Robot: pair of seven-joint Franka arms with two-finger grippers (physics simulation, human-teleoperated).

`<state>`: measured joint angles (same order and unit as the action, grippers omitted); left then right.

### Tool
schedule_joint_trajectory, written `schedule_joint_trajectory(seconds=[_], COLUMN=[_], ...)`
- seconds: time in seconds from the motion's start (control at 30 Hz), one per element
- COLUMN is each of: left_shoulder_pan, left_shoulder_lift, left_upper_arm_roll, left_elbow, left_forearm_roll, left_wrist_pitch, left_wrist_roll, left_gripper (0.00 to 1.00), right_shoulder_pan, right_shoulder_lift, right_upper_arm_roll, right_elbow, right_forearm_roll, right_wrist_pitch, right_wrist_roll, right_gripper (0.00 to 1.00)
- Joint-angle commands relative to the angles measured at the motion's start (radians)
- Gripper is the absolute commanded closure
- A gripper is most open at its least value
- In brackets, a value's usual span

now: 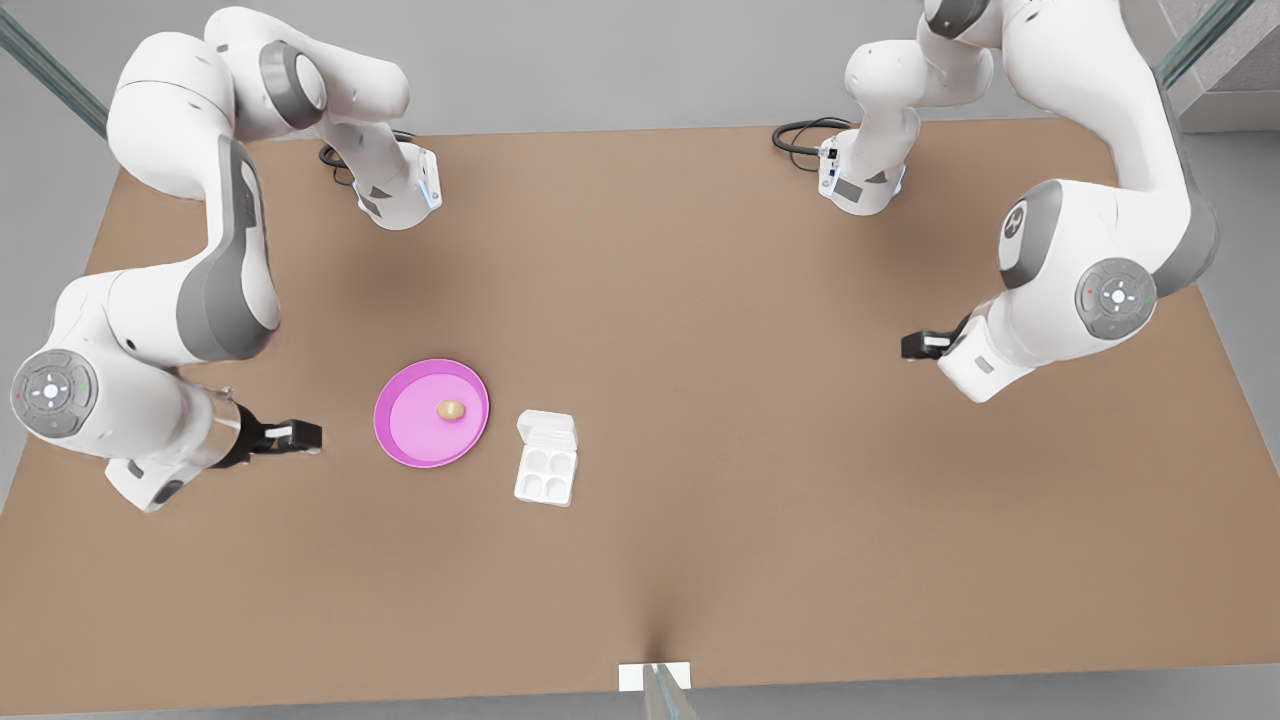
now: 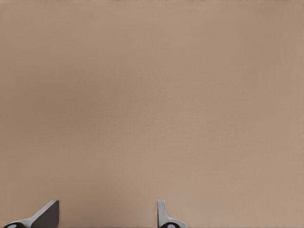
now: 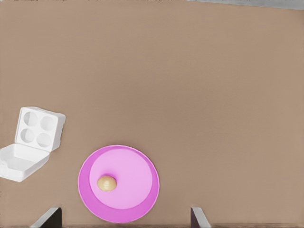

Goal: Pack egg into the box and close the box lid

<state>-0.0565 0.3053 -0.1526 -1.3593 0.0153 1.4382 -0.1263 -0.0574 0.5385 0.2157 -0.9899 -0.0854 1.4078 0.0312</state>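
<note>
Egg point(image 1: 451, 409): lies on the pink plate point(image 1: 400, 440).
Box point(image 1: 546, 474): on the table point(image 1: 760, 440), just beside the plate; four cups empty.
Box lid point(image 1: 547, 431): swung open.
Right gripper point(image 1: 300, 434): near the plate, fingers spread, empty.
Left gripper point(image 1: 912, 345): well apart from the box, fingers spread, empty.

Brown table point(image 1: 760, 420): pink plate point(image 1: 405, 440), box point(image 1: 545, 475) (open)

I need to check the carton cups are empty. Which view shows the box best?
The right wrist view: the box lies open, all four cups empty, its lid flung back. The front view shows the box smaller, beside the pink plate. The left wrist view shows bare table.
</note>
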Motion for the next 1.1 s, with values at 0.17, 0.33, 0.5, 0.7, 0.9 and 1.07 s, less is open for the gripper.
schedule_joint_trajectory(seconds=[0.17, 0.33, 0.5, 0.7, 0.9, 1.07], left_shoulder_pan=[-0.017, -0.022, -0.022, -0.020, -0.025, -0.025], left_shoulder_lift=[0.110, 0.124, 0.135, 0.150, 0.152, 0.152], left_upper_arm_roll=[0.004, -0.001, 0.001, 0.001, 0.001, 0.001], left_elbow=[0.012, 0.034, 0.028, 0.034, 0.034, 0.034], left_forearm_roll=[0.008, 0.101, 0.063, 0.061, 0.063, 0.063], left_wrist_pitch=[0.226, 0.275, 0.283, 0.281, 0.283, 0.283], left_wrist_roll=[-0.070, -0.095, -0.099, -0.104, -0.104, -0.104], left_gripper=[0.00, 0.00, 0.00, 0.00, 0.00, 0.00], right_shoulder_pan=[0.103, 0.120, 0.087, -0.025, -0.052, -0.088], right_shoulder_lift=[0.129, 0.003, 0.041, 0.041, 0.043, 0.046], right_upper_arm_roll=[-0.001, 0.105, 0.129, 0.263, 0.264, 0.269], right_elbow=[-0.105, -0.532, -0.613, -0.639, -0.682, -0.739], right_forearm_roll=[-0.028, -0.022, -0.076, -0.175, -0.175, -0.198], right_wrist_pitch=[0.031, 0.255, 0.524, 0.498, 0.499, 0.559], right_wrist_roll=[0.104, 0.079, 0.023, -0.812, -0.823, -0.879], right_gripper=[0.00, 0.00, 0.00, 0.00, 0.00, 0.00])
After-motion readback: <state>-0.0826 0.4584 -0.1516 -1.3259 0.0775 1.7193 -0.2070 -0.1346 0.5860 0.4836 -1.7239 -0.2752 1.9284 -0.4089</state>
